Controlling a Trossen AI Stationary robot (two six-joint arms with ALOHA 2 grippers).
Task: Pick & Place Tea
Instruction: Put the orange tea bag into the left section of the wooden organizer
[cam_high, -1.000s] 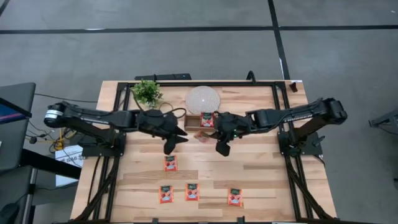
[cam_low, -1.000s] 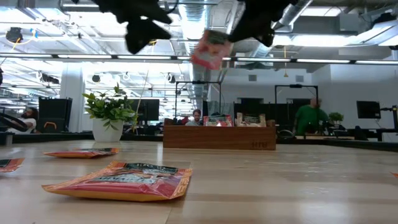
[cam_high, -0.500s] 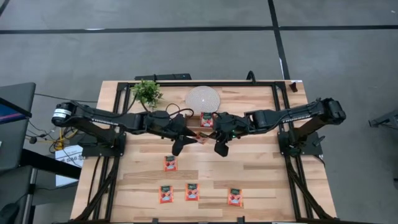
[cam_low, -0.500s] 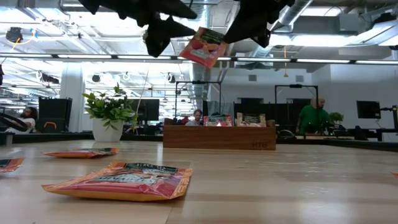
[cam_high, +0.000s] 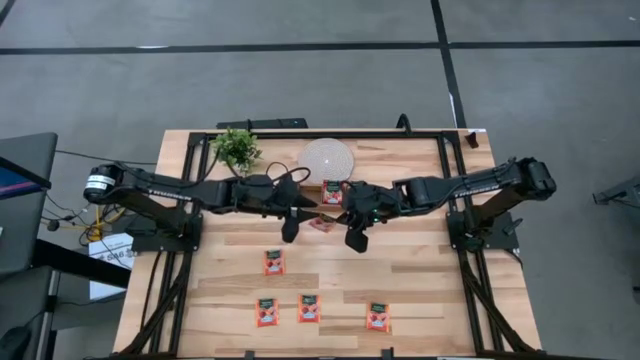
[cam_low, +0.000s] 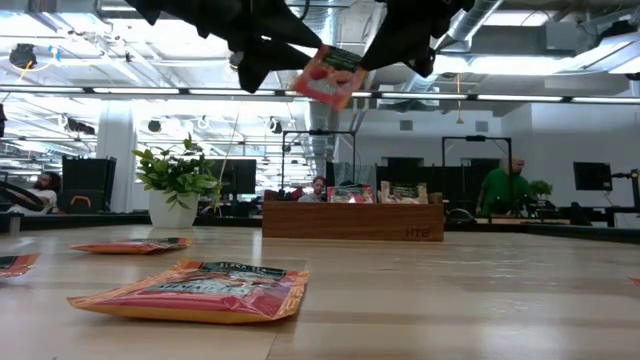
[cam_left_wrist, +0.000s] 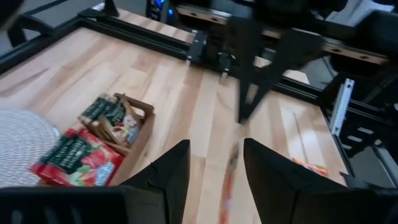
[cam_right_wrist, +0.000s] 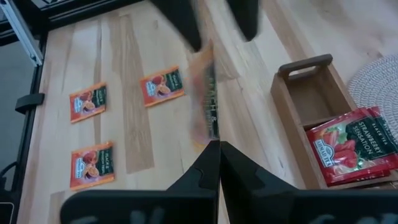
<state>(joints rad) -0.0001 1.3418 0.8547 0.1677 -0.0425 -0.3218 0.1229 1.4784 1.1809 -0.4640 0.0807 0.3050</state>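
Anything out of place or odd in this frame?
Nothing looks damaged or spilled. One tea sachet is up in the air, pinched by the right gripper with the left gripper open beside it. Four sachets lie loose on the table, away from the wooden tray.

The tabletop (cam_high: 420, 270) is pale, smooth wood planking with a matt finish, framed by black metal rails (cam_high: 330, 133). Red-orange tea sachets (cam_low: 195, 291) look like glossy foil paper; the tray (cam_right_wrist: 305, 112) is brown wood, the round mat (cam_high: 326, 158) coarsely woven.
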